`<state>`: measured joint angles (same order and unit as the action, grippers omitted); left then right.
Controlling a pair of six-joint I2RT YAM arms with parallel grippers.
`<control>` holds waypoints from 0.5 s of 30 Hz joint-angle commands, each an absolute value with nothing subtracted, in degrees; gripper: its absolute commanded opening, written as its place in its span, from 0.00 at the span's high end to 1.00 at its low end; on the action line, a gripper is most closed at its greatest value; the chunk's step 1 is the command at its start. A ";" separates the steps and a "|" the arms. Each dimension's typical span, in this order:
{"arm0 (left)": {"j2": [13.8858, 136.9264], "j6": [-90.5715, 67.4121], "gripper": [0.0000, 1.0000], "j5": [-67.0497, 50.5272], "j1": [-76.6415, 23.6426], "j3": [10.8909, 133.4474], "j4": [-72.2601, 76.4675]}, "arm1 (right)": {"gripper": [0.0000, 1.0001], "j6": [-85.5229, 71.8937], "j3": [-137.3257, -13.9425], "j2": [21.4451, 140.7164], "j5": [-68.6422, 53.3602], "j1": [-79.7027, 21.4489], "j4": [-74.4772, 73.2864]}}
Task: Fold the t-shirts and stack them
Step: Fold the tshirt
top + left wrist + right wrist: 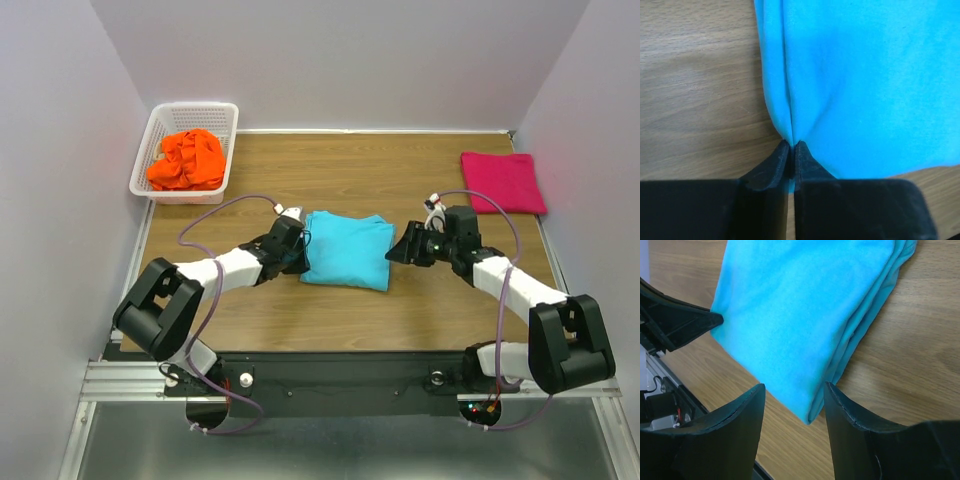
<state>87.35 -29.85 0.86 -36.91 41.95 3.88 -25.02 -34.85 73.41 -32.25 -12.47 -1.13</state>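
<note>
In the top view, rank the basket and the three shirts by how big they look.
1. white basket
2. turquoise shirt
3. pink shirt and orange shirt: too alike to rank; the orange one lies bunched up in the basket.

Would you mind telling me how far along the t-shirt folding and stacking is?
Done: the magenta-pink t-shirt lies folded at the far right, and the turquoise t-shirt looks folded mid-table. In hand: the left gripper pinches its edge; the right gripper is part open above its right edge. Left: the orange t-shirt sits crumpled in the white basket, and nothing is stacked.
</note>
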 commanded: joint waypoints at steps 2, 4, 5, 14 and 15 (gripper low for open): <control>82.27 -31.90 1.00 0.26 -37.00 40.35 3.25 | 0.44 -24.17 -34.81 70.93 -31.55 -12.92 0.18; 82.53 -32.60 1.00 -2.43 -36.74 38.94 4.30 | 0.44 -24.43 -34.19 70.84 -31.73 -12.83 0.18; 83.23 -33.65 1.00 -3.16 -36.65 37.46 5.44 | 0.44 -24.61 -34.02 70.75 -31.82 -12.92 0.09; 78.59 -37.35 0.89 -3.09 -36.56 32.70 6.33 | 0.44 -25.14 -34.97 70.92 -32.43 -12.83 0.18; 77.62 -37.44 0.80 -2.55 -36.39 32.52 5.81 | 0.44 -25.22 -35.50 71.28 -32.43 -12.83 0.09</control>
